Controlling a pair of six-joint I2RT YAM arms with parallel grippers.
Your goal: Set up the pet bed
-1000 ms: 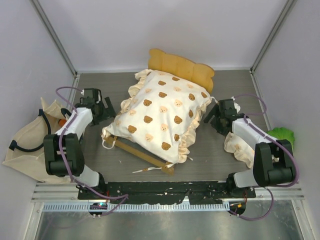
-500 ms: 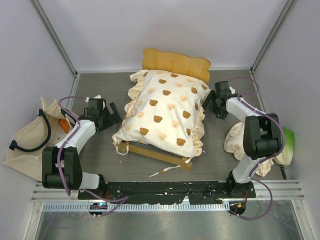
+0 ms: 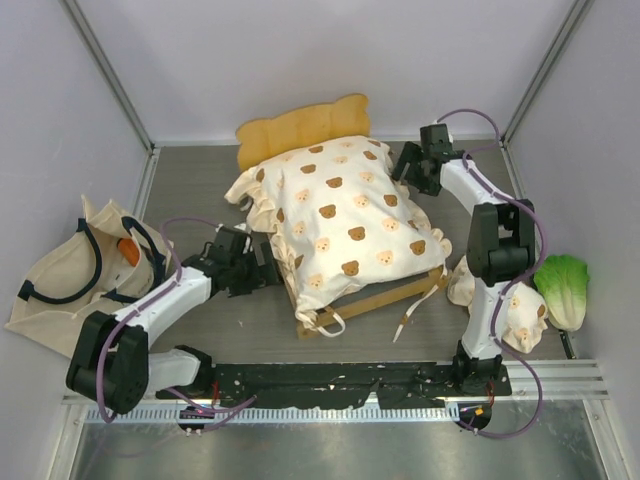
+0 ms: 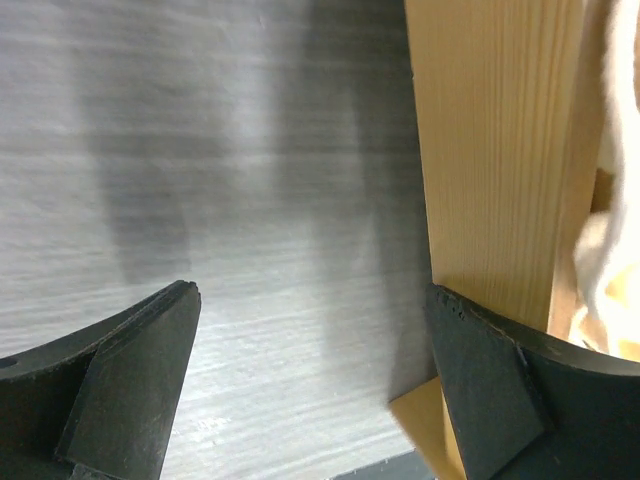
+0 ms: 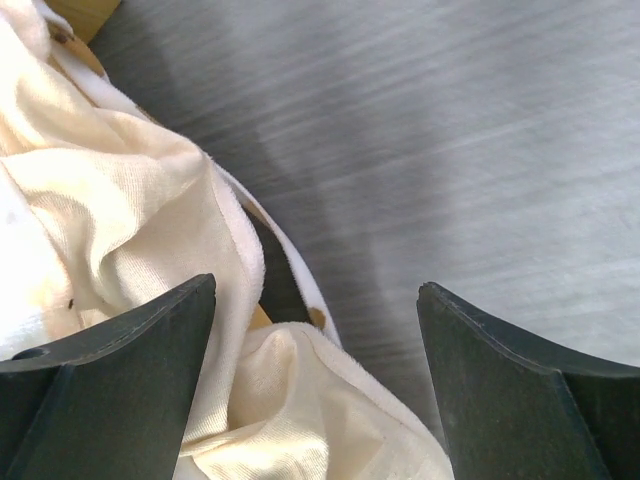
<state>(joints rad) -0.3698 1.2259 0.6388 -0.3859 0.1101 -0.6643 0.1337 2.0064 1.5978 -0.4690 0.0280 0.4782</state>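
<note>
While beside pet bed (image 3: pixel 340 215), grippers (image 3: pixel 264 271) (image 3: pixel 406 172) agape.

Fig. note: no legible text, label, brand or no. in any view. Only marking seen is the brown bear-face print on the cushion (image 3: pixel 345 215) of the pet bed (image 3: pixel 300 125), a pattern, not lettering. Tote bag (image 3: pixel 45 265) fabric is plain.

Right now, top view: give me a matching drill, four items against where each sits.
Items:
1. pet bed
2. tote bag
3. lettuce toy
4. right gripper

Places:
A. far right side
B. far left side
C. middle of the scene
D. at the bed's far-right corner

Pairs: 1-C, 2-B, 3-A, 4-D
</note>
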